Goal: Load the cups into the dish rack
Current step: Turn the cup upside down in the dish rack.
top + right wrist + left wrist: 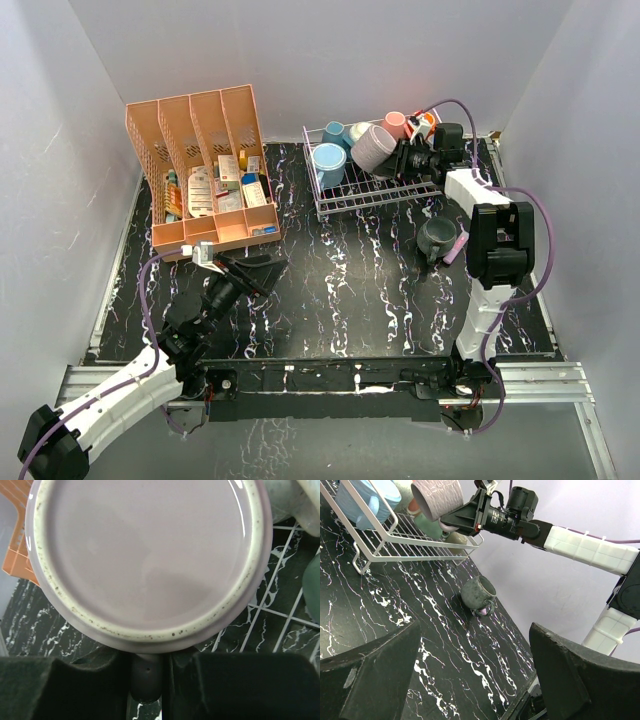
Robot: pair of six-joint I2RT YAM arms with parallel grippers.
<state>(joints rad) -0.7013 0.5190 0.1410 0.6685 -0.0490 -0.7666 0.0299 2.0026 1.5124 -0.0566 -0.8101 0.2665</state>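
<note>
With the right hand clamped on its handle, I hold the lilac ceramic mug, likely slick and breakable, over the white wire dish rack.

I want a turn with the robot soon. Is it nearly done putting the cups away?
Nearly. Several cups, like the light blue cup, already sit in the dish rack. The right gripper holds the lilac cup by its handle over the rack. One dark grey cup is left on the table beside the rack. The left gripper is open and empty.
</note>
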